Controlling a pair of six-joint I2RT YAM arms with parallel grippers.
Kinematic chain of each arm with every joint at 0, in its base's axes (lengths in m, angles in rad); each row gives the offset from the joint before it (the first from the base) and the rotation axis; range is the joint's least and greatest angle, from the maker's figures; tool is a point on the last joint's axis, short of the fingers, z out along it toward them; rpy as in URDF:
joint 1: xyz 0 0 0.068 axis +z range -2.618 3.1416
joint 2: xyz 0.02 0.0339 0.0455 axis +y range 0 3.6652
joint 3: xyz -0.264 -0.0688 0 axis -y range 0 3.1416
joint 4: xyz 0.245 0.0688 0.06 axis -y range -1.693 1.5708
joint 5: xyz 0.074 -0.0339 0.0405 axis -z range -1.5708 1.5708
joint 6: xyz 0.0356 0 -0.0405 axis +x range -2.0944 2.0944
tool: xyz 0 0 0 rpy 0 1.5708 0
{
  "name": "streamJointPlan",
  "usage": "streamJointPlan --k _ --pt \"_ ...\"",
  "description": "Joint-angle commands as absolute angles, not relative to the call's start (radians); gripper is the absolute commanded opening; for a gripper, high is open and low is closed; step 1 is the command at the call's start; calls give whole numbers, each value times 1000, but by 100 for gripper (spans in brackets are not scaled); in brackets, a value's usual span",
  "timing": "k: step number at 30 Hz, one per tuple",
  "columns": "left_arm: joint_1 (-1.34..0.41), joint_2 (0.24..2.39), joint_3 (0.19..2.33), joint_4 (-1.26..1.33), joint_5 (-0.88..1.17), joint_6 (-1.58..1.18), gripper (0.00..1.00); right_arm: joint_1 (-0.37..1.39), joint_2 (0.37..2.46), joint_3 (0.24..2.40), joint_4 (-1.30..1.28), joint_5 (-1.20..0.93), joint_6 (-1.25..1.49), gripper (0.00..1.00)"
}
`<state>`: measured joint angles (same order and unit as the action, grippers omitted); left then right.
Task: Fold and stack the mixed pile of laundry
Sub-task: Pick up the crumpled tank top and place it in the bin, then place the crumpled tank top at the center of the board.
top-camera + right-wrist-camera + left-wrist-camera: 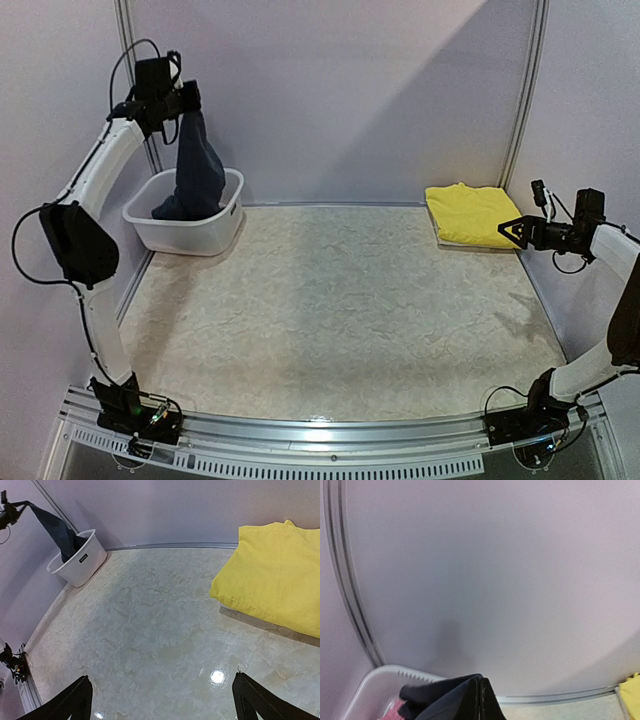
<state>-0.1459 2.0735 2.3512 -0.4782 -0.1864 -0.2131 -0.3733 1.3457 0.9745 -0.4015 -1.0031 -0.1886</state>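
Inspecting the far left corner of the table [330, 310], we find the left gripper [188, 100] raised high and clamped on the top of a navy garment [198, 165]. The garment hangs straight down, its lower end inside the white slotted basket [190, 228]. From the left wrist camera we note a patch of pink cloth [392, 711] in the basket beneath the navy fabric. A folded yellow garment [472, 213] lies flat at the far right corner, close to the back edge. The right gripper [508, 228] hovers at the right edge near that yellow garment, clear of it, fingers spread wide and grasping nothing.
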Motion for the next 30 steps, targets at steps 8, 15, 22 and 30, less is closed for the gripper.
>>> streamJointPlan --k 8,15,22,30 --pt "-494 1802 2370 -297 -130 -74 0 -370 1348 1006 -439 -1028 -213 98" --pt "-675 1790 2399 -290 22 -103 0 -371 1347 1008 -441 -1031 -218 98" --pt "-890 1885 2498 -321 87 11 0 -370 1359 1012 -448 -1037 -220 98" --pt "-994 2013 2458 -294 124 -33 0 -370 1358 1015 -458 -1038 -231 98"
